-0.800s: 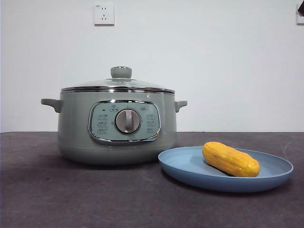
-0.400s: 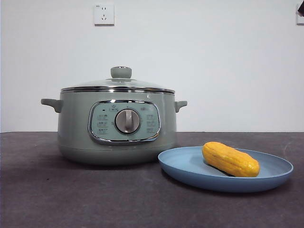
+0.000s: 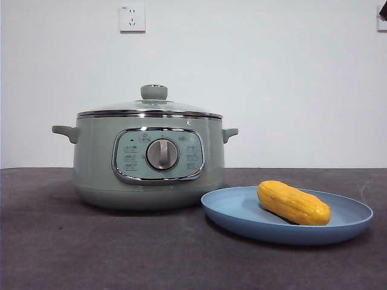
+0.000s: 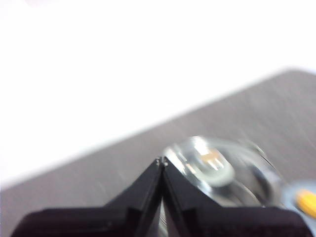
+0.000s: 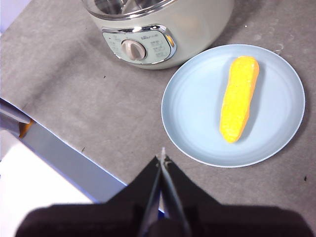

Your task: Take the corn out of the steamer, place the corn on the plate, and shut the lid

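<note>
The yellow-orange corn [image 3: 294, 203] lies on the light-blue plate [image 3: 242, 219], to the right of the sage-green steamer [image 3: 97, 163]. The glass lid [image 3: 151, 106] with its green knob sits closed on the steamer. The right wrist view shows the corn [image 5: 239, 98] on the plate [image 5: 187, 108] beside the steamer [image 5: 197, 24]. My right gripper [image 5: 162, 160] is shut and empty, high above the table near the plate. My left gripper [image 4: 162, 162] is shut and empty, high above the lid [image 4: 217, 168], which looks blurred. The corn [image 4: 307, 201] shows at that view's edge.
A wall socket [image 3: 132, 18] is on the white wall behind the steamer. A black arm tip [image 3: 383, 11] shows at the top right corner. The table's front edge [image 5: 64, 153] runs below the right gripper.
</note>
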Robot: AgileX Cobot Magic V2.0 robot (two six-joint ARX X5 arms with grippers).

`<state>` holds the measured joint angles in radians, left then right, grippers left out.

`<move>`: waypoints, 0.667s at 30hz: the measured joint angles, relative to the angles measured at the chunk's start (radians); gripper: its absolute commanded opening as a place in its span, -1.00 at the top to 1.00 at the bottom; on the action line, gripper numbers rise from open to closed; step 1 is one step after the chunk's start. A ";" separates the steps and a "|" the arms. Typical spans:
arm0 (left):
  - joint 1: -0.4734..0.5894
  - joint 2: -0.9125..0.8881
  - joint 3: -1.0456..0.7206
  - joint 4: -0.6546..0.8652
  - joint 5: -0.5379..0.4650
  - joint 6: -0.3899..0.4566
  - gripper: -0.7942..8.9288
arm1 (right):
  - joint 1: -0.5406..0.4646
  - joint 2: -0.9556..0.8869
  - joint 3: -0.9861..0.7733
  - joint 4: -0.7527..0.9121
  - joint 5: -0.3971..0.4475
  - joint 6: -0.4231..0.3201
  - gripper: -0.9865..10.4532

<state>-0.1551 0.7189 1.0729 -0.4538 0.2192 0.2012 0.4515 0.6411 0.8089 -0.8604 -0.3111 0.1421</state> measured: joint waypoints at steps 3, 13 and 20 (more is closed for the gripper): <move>0.064 -0.107 -0.152 0.171 0.006 0.008 0.84 | 0.000 0.000 0.000 0.000 0.000 0.000 0.83; 0.115 -0.469 -0.698 0.359 -0.145 -0.013 0.84 | 0.000 0.000 0.000 0.000 0.000 0.000 0.83; 0.115 -0.666 -0.938 0.359 -0.214 -0.093 0.84 | 0.000 0.000 0.000 0.000 0.000 0.000 0.83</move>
<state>-0.0399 0.0525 0.1352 -0.0944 0.0048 0.1078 0.4515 0.6411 0.8089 -0.8604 -0.3111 0.1421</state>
